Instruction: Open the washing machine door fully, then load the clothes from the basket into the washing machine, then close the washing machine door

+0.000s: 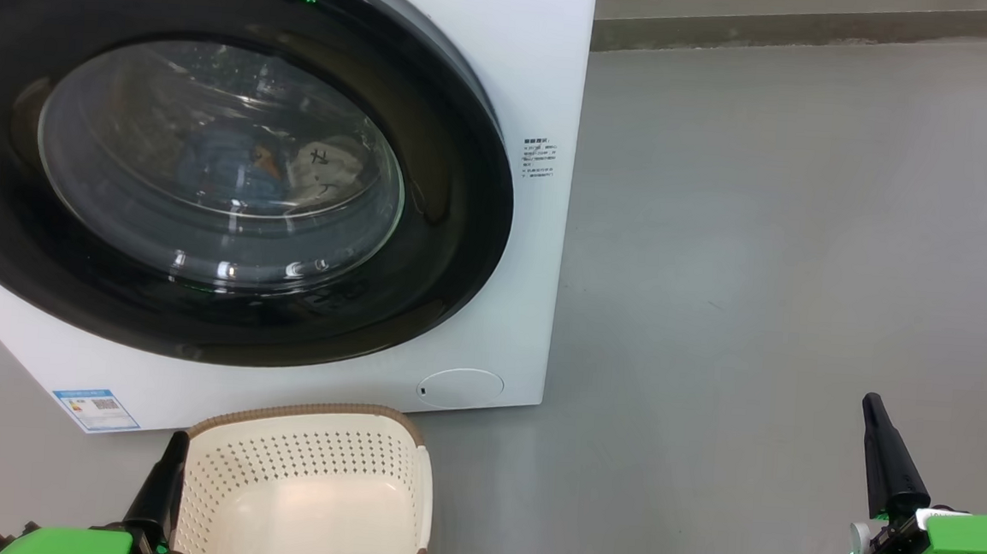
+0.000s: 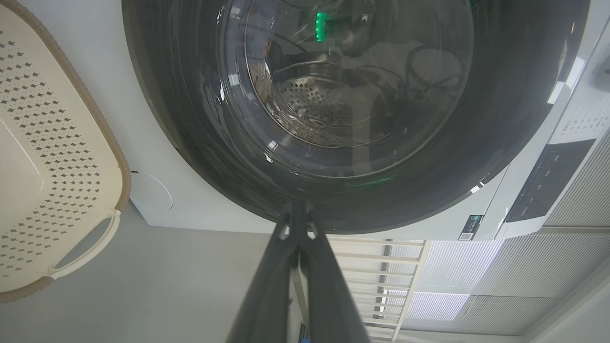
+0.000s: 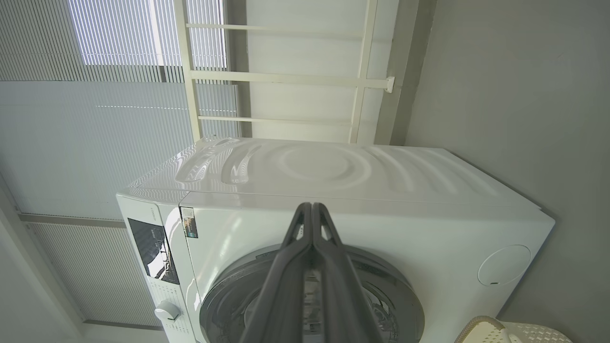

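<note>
The white washing machine stands ahead with its black-rimmed round door shut against the front. Through the glass I see clothes in the drum, a light blue piece beside a cream one with black marks. The cream basket sits on the floor below the door, and its inside looks bare. My left gripper is shut, by the basket's left rim. My right gripper is shut over the floor at the lower right, holding nothing. In the left wrist view my shut gripper points at the door; in the right wrist view my shut gripper points at the washing machine.
Grey floor spreads to the right of the washer up to a wall base. A round filter cap and a blue label sticker mark the washer's lower front. White railings and blinds stand behind the machine.
</note>
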You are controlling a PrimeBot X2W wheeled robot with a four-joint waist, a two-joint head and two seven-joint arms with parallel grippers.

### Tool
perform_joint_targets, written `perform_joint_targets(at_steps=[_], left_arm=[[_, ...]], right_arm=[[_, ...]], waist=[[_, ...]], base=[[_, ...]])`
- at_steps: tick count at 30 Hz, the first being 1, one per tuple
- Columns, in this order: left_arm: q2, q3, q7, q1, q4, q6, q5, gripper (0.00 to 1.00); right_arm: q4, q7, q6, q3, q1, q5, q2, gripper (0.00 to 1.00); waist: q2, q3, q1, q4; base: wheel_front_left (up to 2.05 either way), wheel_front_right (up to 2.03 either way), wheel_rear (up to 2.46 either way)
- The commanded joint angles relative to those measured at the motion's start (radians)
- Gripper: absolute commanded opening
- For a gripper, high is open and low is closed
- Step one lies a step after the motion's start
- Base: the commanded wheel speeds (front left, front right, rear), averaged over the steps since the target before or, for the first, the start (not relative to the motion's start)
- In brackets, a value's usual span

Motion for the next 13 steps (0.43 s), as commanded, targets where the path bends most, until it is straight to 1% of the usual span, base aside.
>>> perform_joint_targets(at_steps=[1, 13], left_arm=[[0.012, 0.031, 0.006, -0.047, -0.020, -0.003, -0.007, 0.00], [0.012, 0.031, 0.006, -0.047, -0.020, -0.003, -0.007, 0.00]], right_arm=[[-0.030, 0.005, 0.001, 0.022, -0.008, -0.006, -0.002, 0.00], [-0.030, 0.007, 0.001, 0.021, -0.008, -0.007, -0.001, 0.00]], waist=[[0.0000, 0.000, 0.0000, 0.000], [0.0000, 0.000, 0.0000, 0.000]], base=[[0.00, 0.00, 0.00], [0.00, 0.00, 0.00]])
